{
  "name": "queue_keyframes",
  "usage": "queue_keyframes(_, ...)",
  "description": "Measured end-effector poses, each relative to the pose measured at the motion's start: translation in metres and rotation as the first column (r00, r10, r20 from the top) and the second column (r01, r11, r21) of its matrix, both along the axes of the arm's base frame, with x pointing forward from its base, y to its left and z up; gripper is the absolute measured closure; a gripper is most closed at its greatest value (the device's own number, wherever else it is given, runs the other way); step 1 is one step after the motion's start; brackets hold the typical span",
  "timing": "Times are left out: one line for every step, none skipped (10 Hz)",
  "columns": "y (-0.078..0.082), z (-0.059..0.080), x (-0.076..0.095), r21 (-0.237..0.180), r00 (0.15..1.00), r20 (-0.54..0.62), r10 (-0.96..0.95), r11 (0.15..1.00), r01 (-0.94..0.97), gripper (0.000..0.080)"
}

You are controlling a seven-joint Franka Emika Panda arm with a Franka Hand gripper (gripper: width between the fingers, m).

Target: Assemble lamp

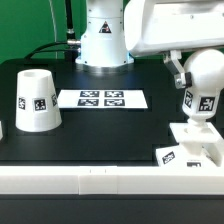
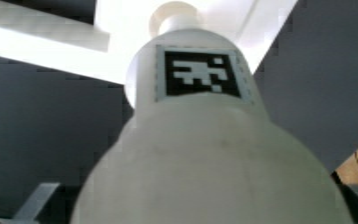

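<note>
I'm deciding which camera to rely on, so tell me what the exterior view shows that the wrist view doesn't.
Only the exterior view shows the shade and the marker board, both on the black table. Only the wrist view gives a close look along the bulb's body, which fills most of the picture. Both show the bulb and its tag.
</note>
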State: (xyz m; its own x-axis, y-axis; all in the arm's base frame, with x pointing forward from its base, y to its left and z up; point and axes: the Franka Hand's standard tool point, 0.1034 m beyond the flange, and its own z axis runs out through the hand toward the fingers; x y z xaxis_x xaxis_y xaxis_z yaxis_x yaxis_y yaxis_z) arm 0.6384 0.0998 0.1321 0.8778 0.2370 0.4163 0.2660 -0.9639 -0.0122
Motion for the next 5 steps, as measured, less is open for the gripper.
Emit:
queue_keyframes(-0.0004,-0.0036,-0.0029,-0.001,1.0,-0.001,0.0,1.0,0.0,0.0222)
queue_keyframes(-0.0017,-0.0046,-0.004,-0.002,1.0,-0.001,-0.001,1.0,0.001,0.0222)
queue_keyframes(-0.0029,-0.0052,-0.0043,-0.003,1.0,-0.001,-0.002,1.0,0.002,0.0222)
queue_keyframes(-0.0038,-0.0074,-0.005,-0.004,1.0,-0.002,-0.002,1.0,0.002,0.0222)
queue_keyframes(-0.0041,-0.0115,-0.0065,-0.004,1.0,-0.003,-0.003,1.0,0.003,0.0222)
